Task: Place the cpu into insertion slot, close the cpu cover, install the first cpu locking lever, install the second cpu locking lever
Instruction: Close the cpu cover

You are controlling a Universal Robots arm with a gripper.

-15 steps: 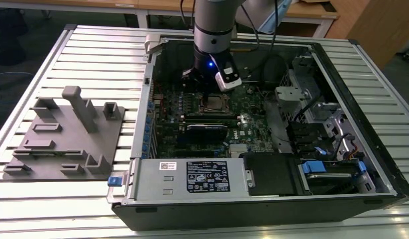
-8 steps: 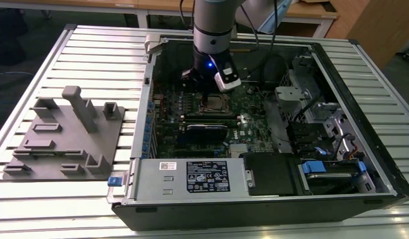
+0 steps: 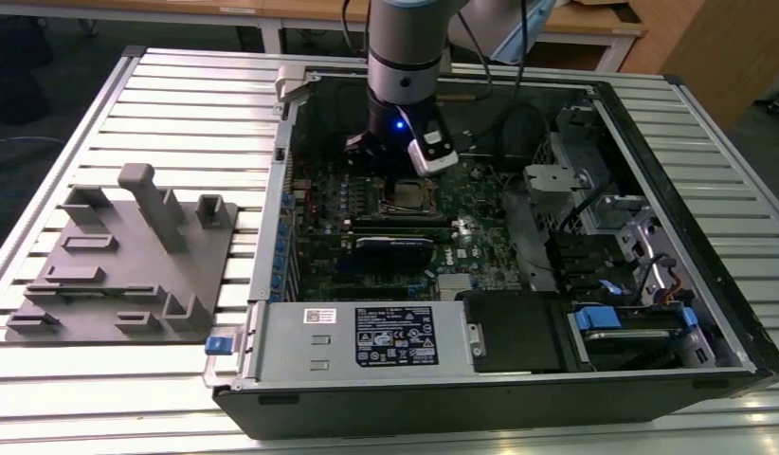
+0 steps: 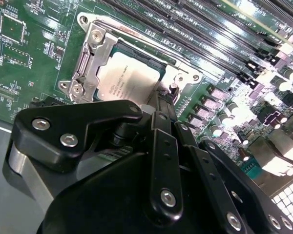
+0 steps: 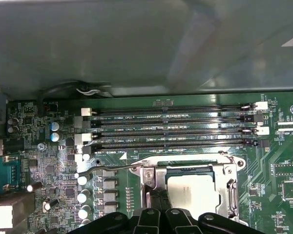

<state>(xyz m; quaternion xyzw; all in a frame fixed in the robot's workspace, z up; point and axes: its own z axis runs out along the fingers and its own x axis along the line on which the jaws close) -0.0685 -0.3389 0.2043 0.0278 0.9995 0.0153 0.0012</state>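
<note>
- cpu [image 4: 129, 78] sits under cpu cover [image 4: 90, 58]; gripper [image 4: 166, 102] tip at the cover's edge, jaws pinched together, empty
- locking lever [image 5: 105, 168] juts out beside RAM slots [image 5: 171, 126]; tight there

Dull silver-grey cpu [image 5: 193, 192] framed by a shiny silvery cpu cover [image 5: 233, 190], on a green circuit board [image 5: 278, 146]. Black tool [image 4: 165, 102]. Pale, ribbed desk [image 3: 174, 104]; plain grey fixture [image 3: 124, 256].

The arm [image 3: 403, 47] is a silver-grey tube with a black band, blue light [image 3: 399, 122] and white wrist module [image 3: 434, 152]. The black end effector [image 4: 164, 106] carries silver screws [image 4: 167, 197].
</note>
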